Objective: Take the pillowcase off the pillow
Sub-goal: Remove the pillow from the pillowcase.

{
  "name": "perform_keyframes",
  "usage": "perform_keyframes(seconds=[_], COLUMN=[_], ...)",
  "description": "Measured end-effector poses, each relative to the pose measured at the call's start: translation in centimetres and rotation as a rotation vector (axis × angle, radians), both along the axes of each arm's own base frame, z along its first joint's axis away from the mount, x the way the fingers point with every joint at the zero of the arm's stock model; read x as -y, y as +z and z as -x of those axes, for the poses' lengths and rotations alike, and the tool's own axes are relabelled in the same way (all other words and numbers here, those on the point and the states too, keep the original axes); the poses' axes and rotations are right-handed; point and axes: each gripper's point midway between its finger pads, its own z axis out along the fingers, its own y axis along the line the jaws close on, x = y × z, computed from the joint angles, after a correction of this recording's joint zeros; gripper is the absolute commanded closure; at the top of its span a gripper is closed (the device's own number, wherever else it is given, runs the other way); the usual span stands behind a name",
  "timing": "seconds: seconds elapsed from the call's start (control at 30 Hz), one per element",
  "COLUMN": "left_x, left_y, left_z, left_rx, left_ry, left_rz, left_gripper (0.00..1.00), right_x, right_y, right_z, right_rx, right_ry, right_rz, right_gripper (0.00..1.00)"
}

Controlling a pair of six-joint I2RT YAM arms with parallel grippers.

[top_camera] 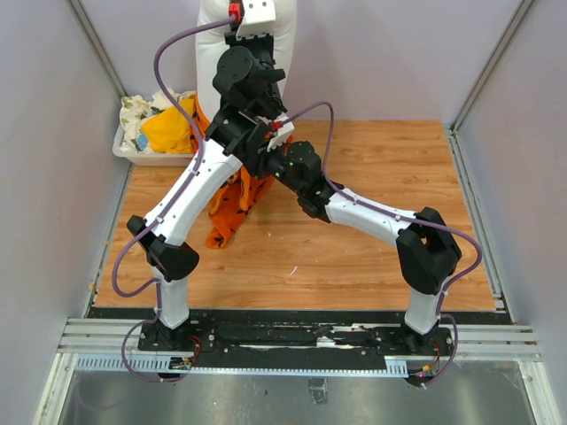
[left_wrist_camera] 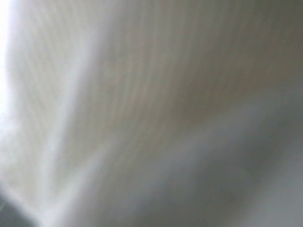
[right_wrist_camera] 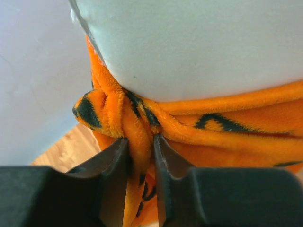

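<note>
The white pillow (top_camera: 211, 62) hangs from my left gripper over the back of the table. It fills the top of the right wrist view (right_wrist_camera: 199, 42) and all of the left wrist view (left_wrist_camera: 142, 94) as a blur. The orange pillowcase (top_camera: 232, 208) with black print hangs bunched round the pillow's lower part down to the table. My right gripper (right_wrist_camera: 140, 142) is shut on a fold of the pillowcase (right_wrist_camera: 227, 137) just under the pillow; in the top view it (top_camera: 263, 149) sits below the left wrist. My left gripper (top_camera: 255, 16) is raised high against the pillow, its fingers hidden.
A white bin (top_camera: 133, 152) at the back left holds a plain yellow-orange cloth (top_camera: 168, 131) and a printed cloth. The wooden table (top_camera: 381, 230) is walled on the left, right and back. The two arms cross near the table's back centre.
</note>
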Motion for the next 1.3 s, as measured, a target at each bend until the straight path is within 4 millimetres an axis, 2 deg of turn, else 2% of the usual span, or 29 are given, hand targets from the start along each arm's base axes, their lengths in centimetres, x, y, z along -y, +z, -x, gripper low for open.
perform_keyframes(seconds=[0.03, 0.07, 0.2, 0.3, 0.47, 0.63, 0.7, 0.8, 0.83, 0.87, 0.97, 1.0, 1.03, 1.1, 1.3], left_x=[0.0, 0.0, -0.2, -0.3, -1.1, -3.7, -4.9, -6.1, -6.4, -6.5, -6.7, -6.8, -6.9, -7.3, -7.3], left_y=[0.0, 0.0, 0.2, 0.2, -0.1, -0.9, -1.2, -1.1, -0.9, -0.7, 0.2, 0.6, 1.0, 1.8, 3.2], left_z=[0.0, 0.0, 0.1, 0.2, -0.1, -1.2, -1.6, -1.5, -1.4, -1.2, -0.5, -0.3, 0.1, 0.6, 1.3], left_rx=[0.000, 0.000, 0.000, -0.003, -0.019, -0.052, -0.065, -0.068, -0.065, -0.060, -0.040, -0.031, -0.019, 0.002, 0.041], left_ry=[0.000, 0.000, 0.006, 0.014, 0.042, 0.087, 0.108, 0.123, 0.125, 0.124, 0.108, 0.102, 0.097, 0.091, 0.054], left_rz=[0.000, 0.000, -0.010, -0.017, -0.025, -0.018, -0.012, 0.001, 0.006, 0.010, 0.020, 0.025, 0.031, 0.042, 0.049], left_gripper=[1.00, 1.00, 1.00, 1.00, 1.00, 1.00, 1.00, 1.00, 1.00, 1.00, 1.00, 1.00, 1.00, 1.00, 1.00], right_x=[-0.1, -0.2, -0.2, 0.0, 1.0, 3.0, 4.1, 5.7, 6.3, 7.0, 9.1, 9.6, 10.0, 11.1, 13.3], right_y=[-0.2, -0.3, -0.4, -1.5, -5.9, -11.4, -12.7, -12.6, -12.3, -11.8, -9.6, -9.0, -8.4, -7.0, -1.2], right_z=[-0.1, -0.1, -0.1, 0.0, 0.8, 1.9, 1.6, 0.6, 0.4, 0.3, 0.6, 0.9, 1.3, 2.3, 4.8], right_rx=[-0.009, -0.008, -0.009, -0.015, -0.079, -0.183, -0.214, -0.219, -0.217, -0.214, -0.196, -0.195, -0.186, -0.161, -0.044], right_ry=[-0.001, 0.000, -0.001, -0.004, -0.015, -0.036, -0.055, -0.090, -0.101, -0.111, -0.138, -0.144, -0.144, -0.147, -0.139], right_rz=[-0.005, -0.005, -0.014, -0.009, 0.018, 0.036, 0.042, 0.026, 0.021, 0.015, -0.003, -0.011, -0.008, -0.003, -0.065], right_gripper=[0.97, 0.99, 0.99, 0.99, 0.99, 0.99, 0.99, 0.99, 0.96, 0.88, 0.31, 0.19, 0.11, 0.02, 0.01])
